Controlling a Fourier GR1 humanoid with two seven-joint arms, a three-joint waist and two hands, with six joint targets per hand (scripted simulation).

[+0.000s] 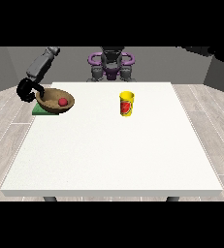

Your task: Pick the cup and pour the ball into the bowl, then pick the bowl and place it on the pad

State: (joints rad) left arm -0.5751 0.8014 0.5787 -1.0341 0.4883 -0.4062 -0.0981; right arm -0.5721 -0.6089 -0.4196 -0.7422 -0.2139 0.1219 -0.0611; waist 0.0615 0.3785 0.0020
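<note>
A brown bowl [49, 98] is held tilted just above the green pad [38, 111] near the table's far left corner. A red ball [62, 101] lies inside the bowl. The hand at the view's left [27, 90] is at the bowl's left rim, its black fingers curled round that rim. The yellow cup [126, 103] with a red mark stands upright near the middle of the table, apart from the hand. A black hand shows partly at the view's upper right.
The white table [113, 155] stretches wide towards the camera. The robot's torso [111, 65] stands behind the far edge. The grey arm [42, 64] reaches down from the upper left.
</note>
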